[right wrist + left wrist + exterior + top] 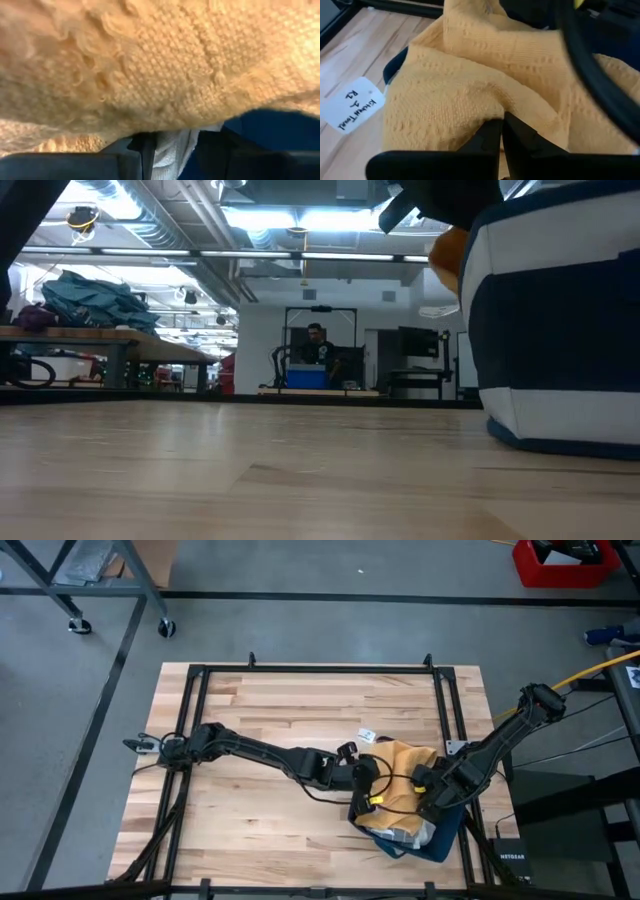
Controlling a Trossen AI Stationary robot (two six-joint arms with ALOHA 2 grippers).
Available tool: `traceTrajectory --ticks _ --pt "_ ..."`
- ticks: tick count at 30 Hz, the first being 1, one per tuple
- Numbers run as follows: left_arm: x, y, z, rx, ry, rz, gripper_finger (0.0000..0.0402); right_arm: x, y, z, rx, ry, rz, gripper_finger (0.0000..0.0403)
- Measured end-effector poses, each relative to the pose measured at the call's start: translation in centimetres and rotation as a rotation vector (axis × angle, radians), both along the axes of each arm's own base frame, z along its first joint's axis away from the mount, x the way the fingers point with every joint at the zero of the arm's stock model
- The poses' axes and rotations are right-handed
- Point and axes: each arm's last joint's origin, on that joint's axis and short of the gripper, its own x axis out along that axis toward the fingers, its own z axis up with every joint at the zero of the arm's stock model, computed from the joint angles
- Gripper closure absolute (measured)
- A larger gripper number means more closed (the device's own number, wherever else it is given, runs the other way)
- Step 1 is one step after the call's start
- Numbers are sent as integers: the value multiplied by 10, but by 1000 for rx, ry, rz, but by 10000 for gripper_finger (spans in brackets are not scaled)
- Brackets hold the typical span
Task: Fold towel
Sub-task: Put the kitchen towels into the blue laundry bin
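Two grippers at the towel, which lies heaped over a fabric bin on the table. Left gripper pinched closed on its yellow cloth; right gripper part-open, clamping white-and-blue cloth underneath.

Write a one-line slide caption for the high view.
Both pincers meet over a crumpled mustard-yellow knitted towel lying over a navy fabric bin at the light wooden slatted table's right side.
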Motion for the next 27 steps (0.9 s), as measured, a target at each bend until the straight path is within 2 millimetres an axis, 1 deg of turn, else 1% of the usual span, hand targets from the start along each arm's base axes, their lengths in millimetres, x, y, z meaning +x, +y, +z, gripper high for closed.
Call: traceTrajectory --ticks 7,14,17,19,22,27 --pt "-1 -2 0 -34 -6 26 394 0 0 0 2 -3 0 281" --pt "-2 0 -3 -1 21 33 394 0 1 0 8 3 0 281" --pt "-2 3 -3 5 28 36 394 0 2 -3 43 52 9 281" --pt "-2 4 -3 34 41 17 394 -1 4 -8 79 118 16 279" --pt "-2 6 -5 97 78 -26 394 -3 7 -18 113 218 22 265" --pt "-2 9 -5 135 95 -52 394 0 10 -32 72 305 40 214"
